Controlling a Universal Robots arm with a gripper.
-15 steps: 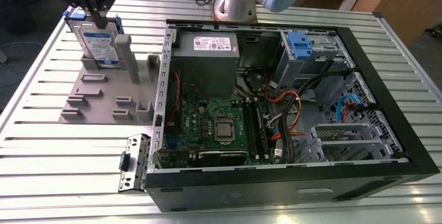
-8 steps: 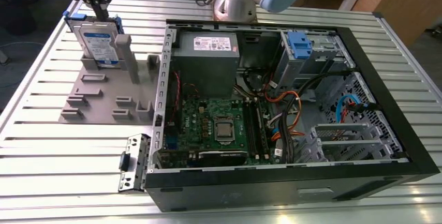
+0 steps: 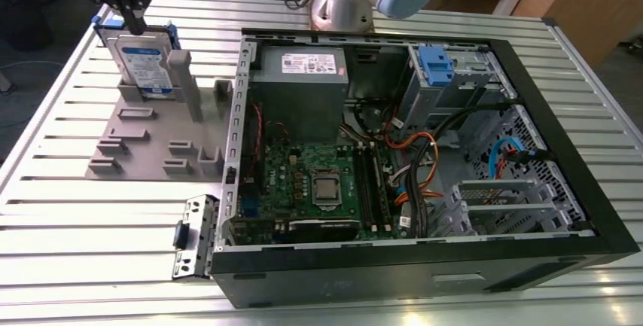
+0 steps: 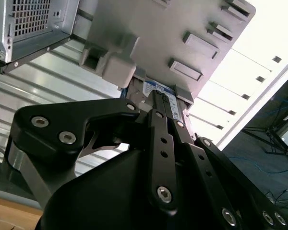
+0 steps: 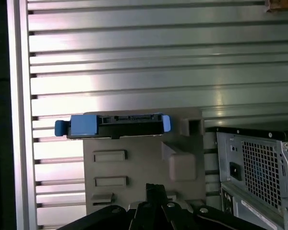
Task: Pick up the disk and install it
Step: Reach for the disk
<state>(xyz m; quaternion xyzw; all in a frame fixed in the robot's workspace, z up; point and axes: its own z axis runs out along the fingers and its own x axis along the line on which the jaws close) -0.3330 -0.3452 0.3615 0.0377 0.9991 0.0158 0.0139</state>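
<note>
The disk (image 3: 146, 62) stands on edge in a grey plastic holder (image 3: 141, 141) on the slatted table, at the exterior view's left. It is silver-grey with a white and blue label and a blue bracket. My gripper (image 3: 132, 23) hangs just over its top edge, fingers together with nothing between them. In the first wrist view the disk (image 5: 117, 125) shows edge-on at the holder's (image 5: 134, 163) far end, apart from my gripper (image 5: 153, 188). In the second wrist view my gripper (image 4: 159, 98) points at the disk's edge (image 4: 151, 90).
An open computer case (image 3: 562, 160) lies at the exterior view's right, with a motherboard, cables, a grey power supply box (image 3: 298, 77) and a drive bay with a blue latch (image 3: 434, 62). The arm's base (image 3: 342, 6) stands behind it. A loose metal bracket (image 3: 193, 236) lies by the case.
</note>
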